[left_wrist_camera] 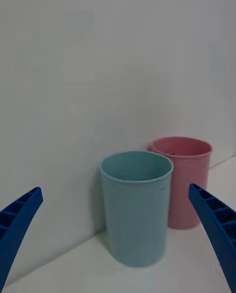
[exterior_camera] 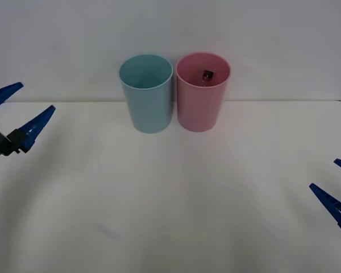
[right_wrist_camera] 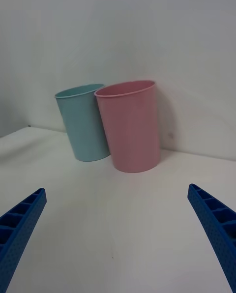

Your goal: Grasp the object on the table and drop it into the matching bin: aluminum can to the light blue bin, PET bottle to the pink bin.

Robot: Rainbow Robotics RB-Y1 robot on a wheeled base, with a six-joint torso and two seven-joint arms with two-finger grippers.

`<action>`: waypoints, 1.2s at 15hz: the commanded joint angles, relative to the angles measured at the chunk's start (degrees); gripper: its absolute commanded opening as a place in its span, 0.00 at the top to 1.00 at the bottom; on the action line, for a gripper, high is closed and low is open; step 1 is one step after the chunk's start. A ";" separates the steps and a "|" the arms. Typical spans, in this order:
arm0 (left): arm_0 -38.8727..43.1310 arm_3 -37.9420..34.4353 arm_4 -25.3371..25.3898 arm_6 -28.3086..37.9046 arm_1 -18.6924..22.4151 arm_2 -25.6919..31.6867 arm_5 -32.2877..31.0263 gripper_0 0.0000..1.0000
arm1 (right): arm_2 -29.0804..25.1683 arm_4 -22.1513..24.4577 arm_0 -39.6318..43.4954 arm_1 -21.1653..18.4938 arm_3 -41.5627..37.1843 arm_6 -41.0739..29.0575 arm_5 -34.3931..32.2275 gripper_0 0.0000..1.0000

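Left gripper (exterior_camera: 27, 111) hanging released at the table's (exterior_camera: 170, 216) left edge, right gripper (exterior_camera: 338, 187) released opposite; bottle (exterior_camera: 207, 75) lying inside pink bin (exterior_camera: 202, 102), beside blue bin (exterior_camera: 148, 96).

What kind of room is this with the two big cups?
Probably a robot test room, not a kitchen: a plain white table against a bare wall, a blue bin and a pink bin side by side, and open blue grippers, left and right, at the sides.
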 commanded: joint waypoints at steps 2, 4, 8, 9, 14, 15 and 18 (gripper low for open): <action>5.54 0.04 0.57 -4.28 0.61 4.16 -3.72 0.00 | 0.00 0.00 0.00 0.00 0.00 0.00 0.00 0.00; 9.23 0.04 2.50 -7.27 2.63 4.51 -3.90 0.00 | 0.00 0.00 0.00 0.00 0.00 0.00 0.00 0.00; 15.20 0.04 4.44 -9.55 5.26 7.41 -6.71 0.00 | 0.00 0.00 0.00 0.00 0.00 0.00 0.00 0.00; 16.87 0.04 4.44 -9.90 5.70 8.64 -8.12 0.00 | 0.00 0.00 0.00 0.00 0.00 0.00 0.00 0.00; 21.97 0.04 4.88 -10.34 5.88 9.52 -10.14 0.00 | 0.00 0.00 0.00 0.00 0.00 0.00 0.00 0.00; 22.67 0.04 4.88 -9.99 5.88 9.44 -10.14 0.00 | 0.00 0.00 0.00 0.00 0.00 0.00 0.00 0.00; 23.55 0.04 4.79 -9.64 5.88 8.91 -10.14 0.00 | 0.00 0.00 0.00 0.00 0.00 0.00 0.00 0.00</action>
